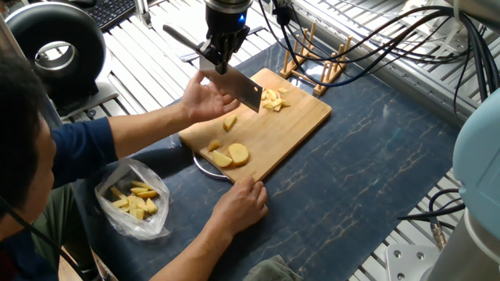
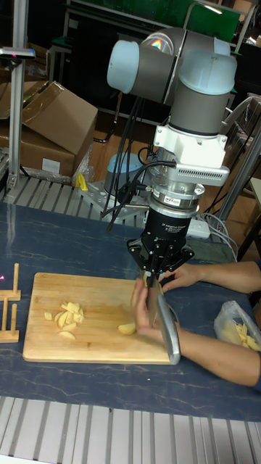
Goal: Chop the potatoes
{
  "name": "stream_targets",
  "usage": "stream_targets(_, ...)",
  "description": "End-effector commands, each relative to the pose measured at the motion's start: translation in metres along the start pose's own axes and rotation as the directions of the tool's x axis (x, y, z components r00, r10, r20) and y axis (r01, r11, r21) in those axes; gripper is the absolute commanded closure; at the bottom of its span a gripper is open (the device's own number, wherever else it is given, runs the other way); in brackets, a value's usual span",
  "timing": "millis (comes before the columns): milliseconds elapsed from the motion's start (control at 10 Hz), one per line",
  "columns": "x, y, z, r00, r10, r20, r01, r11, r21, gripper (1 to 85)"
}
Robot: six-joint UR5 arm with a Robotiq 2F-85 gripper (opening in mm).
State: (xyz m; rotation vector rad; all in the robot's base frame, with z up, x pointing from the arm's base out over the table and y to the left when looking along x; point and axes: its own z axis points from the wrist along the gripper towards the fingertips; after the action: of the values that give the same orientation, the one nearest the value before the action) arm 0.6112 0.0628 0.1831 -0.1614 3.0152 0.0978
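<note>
The gripper [image 1: 221, 53] is closed on the blade of a cleaver [image 1: 234, 84], and it holds the blade in the air just above the far half of the wooden cutting board [image 1: 293, 129]. Some of the potatoes [image 1: 271, 99] are on this board: a small heap of cut pieces at the far end, right beside the blade tip, one chunk [image 1: 229, 122] near the middle, and three larger pieces [image 1: 231, 155] at the near end. From the tall fixed view the heap [image 2: 67, 319] is toward the left end of the board and one chunk [image 2: 127, 328] is close to the blade. A person's hand [image 1: 205, 100] is open beside the blade over the board's left edge, and the other hand [image 1: 242, 204] rests on the blue cloth [image 1: 351, 179] just in front of the board. A clear plastic bag [image 1: 133, 199] with yellow pieces is to the left of the board. A wooden rack [image 1: 316, 58] stands behind the board. There is a small label on the gripper body [image 2: 170, 203], but the writing is too small to read.
</note>
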Motion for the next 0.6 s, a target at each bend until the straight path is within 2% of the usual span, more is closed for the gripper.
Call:
stream_targets(0, -0.0009, 0.0033, -0.0008, 1.0, 0.01, 0.003, -0.01, 1.0, -0.014, 84.7)
stream_targets(500, -0.0013, 0.0045, -0.0005, 1.0, 0.009, 0.004, -0.009, 1.0, -0.02, 84.7)
